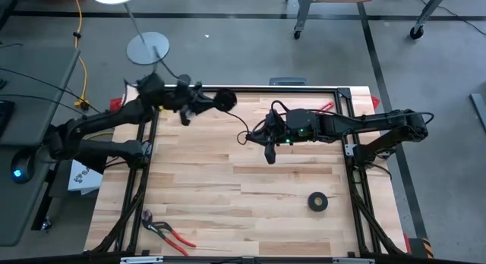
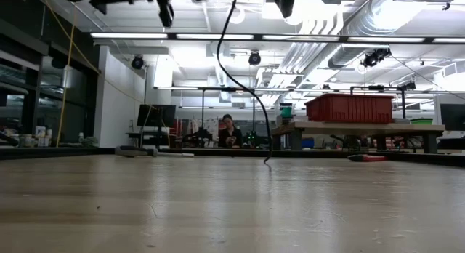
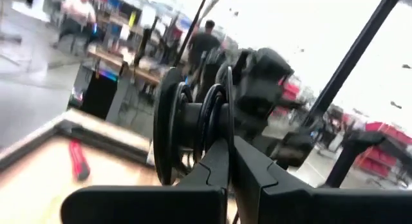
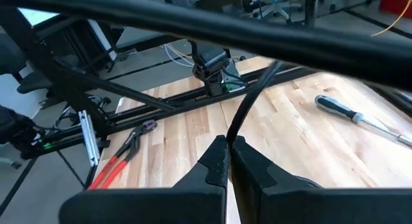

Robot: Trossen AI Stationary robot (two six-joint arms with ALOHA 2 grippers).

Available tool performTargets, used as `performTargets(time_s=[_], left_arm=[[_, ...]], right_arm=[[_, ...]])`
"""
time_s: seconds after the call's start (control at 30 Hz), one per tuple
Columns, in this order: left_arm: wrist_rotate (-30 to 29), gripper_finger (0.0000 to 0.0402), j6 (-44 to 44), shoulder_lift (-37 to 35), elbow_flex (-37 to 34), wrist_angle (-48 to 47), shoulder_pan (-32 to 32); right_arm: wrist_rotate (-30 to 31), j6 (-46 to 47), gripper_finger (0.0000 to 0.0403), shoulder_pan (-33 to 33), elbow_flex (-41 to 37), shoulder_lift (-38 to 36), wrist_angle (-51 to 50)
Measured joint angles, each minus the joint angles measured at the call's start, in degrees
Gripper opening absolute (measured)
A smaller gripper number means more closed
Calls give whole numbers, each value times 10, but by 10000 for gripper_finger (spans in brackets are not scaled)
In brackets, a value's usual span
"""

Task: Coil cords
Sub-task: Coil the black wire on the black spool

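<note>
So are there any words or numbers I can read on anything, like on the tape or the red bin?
None can be read.
Tape roll: no lettering shows.
Red bin: no lettering shows.
White sheet beside the table: dark marks, too small to read.
Red-handled pliers: no lettering shows.

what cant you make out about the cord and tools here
- Thin black cord: low view cuts off its upper end at the frame top.
- Left tool: left wrist view blurred; coil count unclear.
- Right tool: high view too small to show the pinch.
</note>
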Motion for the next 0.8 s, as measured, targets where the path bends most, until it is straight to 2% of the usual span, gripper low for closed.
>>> performTargets(time_s=[0.07,0.2,0.5,0.8], left_arm=[[0,0,3,-17,1,-27,3],[17,0,15,-34,-2,-147,2],[26,0,17,-46,-1,-162,-17],[25,0,26,-41,0,-184,-32]], right_arm=[[-4,0,0,-1,0,0,0],[-20,-2,0,-2,0,-7,2],[-28,-20,0,-2,0,-55,-29],[-2,-30,2,-2,0,-110,-88]])
